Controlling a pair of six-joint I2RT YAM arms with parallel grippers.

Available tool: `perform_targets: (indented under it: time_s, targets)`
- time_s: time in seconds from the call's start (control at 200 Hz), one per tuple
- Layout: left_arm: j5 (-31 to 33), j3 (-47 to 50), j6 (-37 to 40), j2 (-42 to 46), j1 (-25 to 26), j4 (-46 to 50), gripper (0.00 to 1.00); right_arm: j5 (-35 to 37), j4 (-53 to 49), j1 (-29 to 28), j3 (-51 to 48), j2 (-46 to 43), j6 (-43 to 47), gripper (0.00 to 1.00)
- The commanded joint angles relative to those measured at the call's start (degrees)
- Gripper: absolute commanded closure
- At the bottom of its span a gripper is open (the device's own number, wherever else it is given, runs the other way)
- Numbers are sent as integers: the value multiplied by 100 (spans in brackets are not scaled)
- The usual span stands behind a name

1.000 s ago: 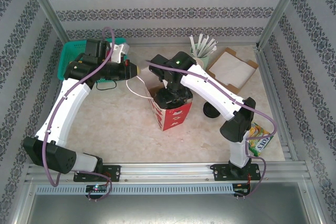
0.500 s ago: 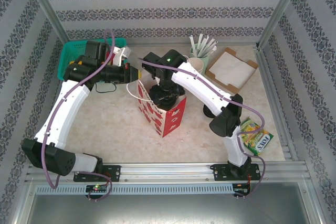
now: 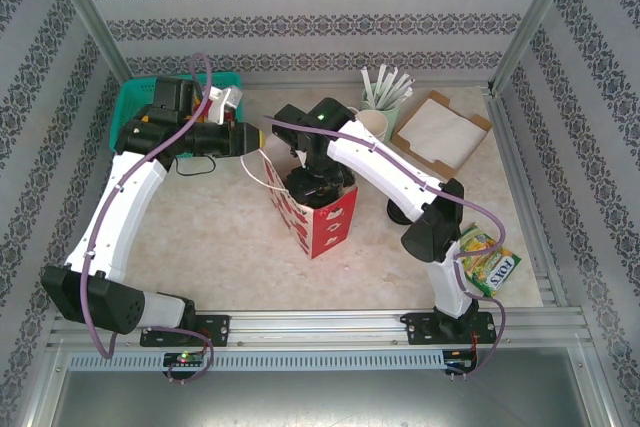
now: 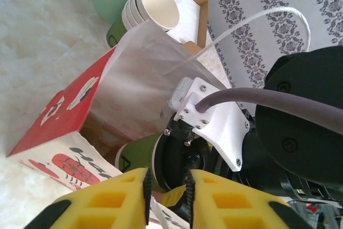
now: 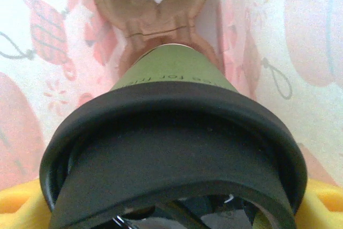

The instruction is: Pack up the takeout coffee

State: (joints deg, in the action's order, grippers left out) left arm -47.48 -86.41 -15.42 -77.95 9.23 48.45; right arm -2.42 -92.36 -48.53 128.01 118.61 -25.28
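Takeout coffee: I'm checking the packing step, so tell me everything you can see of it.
The takeout coffee is a small paper cup with an olive-green printed wall and a round black plastic lid. Lid up, it sits inside the red-and-white paper bag, held near the lid between the yellow fingers of the right gripper, over a brown cardboard carrier at the bottom. Whether it touches the carrier cannot be told.

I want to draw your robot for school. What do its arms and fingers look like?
The left arm and right arm have smooth white shells and chunky black joints. A purple-grey cable loops along each. The fingers are bright yellow with square hollows, and a little green light glows on the right arm.
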Motion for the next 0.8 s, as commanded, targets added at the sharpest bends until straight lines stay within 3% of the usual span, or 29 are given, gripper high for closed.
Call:
perform_targets:
  time_s: [0.0, 0.155, 0.345, 0.634, 0.794]
  targets:
    - [326, -35, 127, 211, -126, -114, 65, -49, -919, -66, -30, -224, -75, 52]
    - [1045, -20, 185, 343, -257, -209, 47, -69, -806, -86, -19, -228, -76, 53]
    - [1670, -399, 386, -132, -268, 38, 42, -141, -818, -103, 121, -181, -65, 52]
    - [832, -664, 1001, -696, -247, -763, 43, -155, -713, -111, 93, -161, -31, 53]
    - [564, -1183, 1696, -1196, -241, -250, 44, -190, -617, -121, 43, -192, -62, 53]
